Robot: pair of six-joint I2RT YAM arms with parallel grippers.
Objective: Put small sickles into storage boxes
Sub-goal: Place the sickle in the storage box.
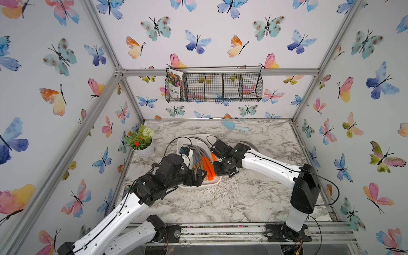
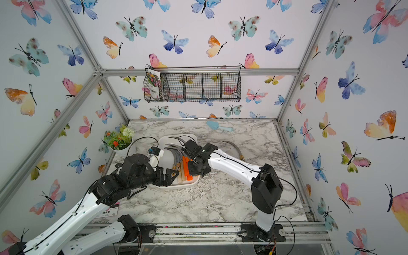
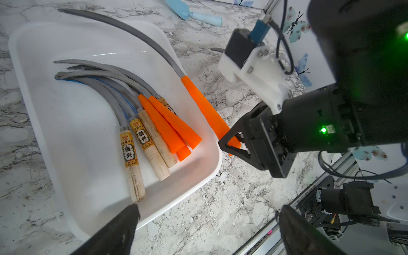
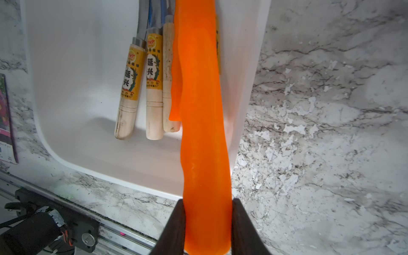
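Blue trowel (image 1: 235,126) and potted flowers (image 1: 141,142) sit on marble table (image 1: 242,198) below wire basket (image 1: 251,88).

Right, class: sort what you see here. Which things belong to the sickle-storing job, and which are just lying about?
Belongs to the job: white tray; stored sickles inside it; orange-handled sickle in the right gripper; loose sickle on the table.

Just lying about: blue trowel; potted flowers; wire basket with a seed packet.

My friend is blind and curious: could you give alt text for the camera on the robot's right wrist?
The right gripper clamps a sickle's bright orange handle, which runs along the edge of a white tray. In the tray lie wooden-handled sickles, two with gold-black labels; a marble table lies beneath.
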